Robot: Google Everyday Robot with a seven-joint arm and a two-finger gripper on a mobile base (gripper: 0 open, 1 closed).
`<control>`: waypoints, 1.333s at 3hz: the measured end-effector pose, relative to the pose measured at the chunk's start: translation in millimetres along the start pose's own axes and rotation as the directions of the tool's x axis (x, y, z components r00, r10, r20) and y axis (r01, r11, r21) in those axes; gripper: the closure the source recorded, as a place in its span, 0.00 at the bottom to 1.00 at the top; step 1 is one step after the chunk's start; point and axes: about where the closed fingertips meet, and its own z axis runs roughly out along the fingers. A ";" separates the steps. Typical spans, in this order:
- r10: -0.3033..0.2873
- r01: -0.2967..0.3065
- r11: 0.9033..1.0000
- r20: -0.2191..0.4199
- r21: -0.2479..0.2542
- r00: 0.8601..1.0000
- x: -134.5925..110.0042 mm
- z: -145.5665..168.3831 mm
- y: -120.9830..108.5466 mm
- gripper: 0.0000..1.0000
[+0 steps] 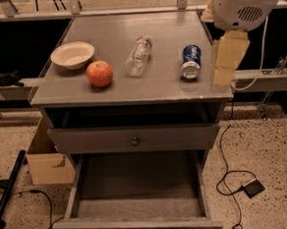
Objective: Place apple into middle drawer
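The round red-orange apple (99, 73) sits on the grey table top (167, 26), near its front left, just beside 1 cream bowl (72, 55). To its right lie 1 clear plastic bottle (139, 55) and 1 blue can (191, 61). The cream-coloured gripper (223, 74) hangs over the top's right edge, near the can; whether it is released or clenched cannot be told. Below, the wide grey middle drawer (136, 226) stands pulled out.
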 end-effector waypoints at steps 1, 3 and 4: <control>-0.061 0.061 0.998 0.013 -0.004 0.998 -28.7 10.2 -10.5 0.00; -0.043 0.043 0.999 0.046 -0.003 0.998 -22.5 9.9 -15.9 0.00; -0.057 0.058 0.998 0.053 -0.013 0.997 -20.2 21.4 -44.0 0.00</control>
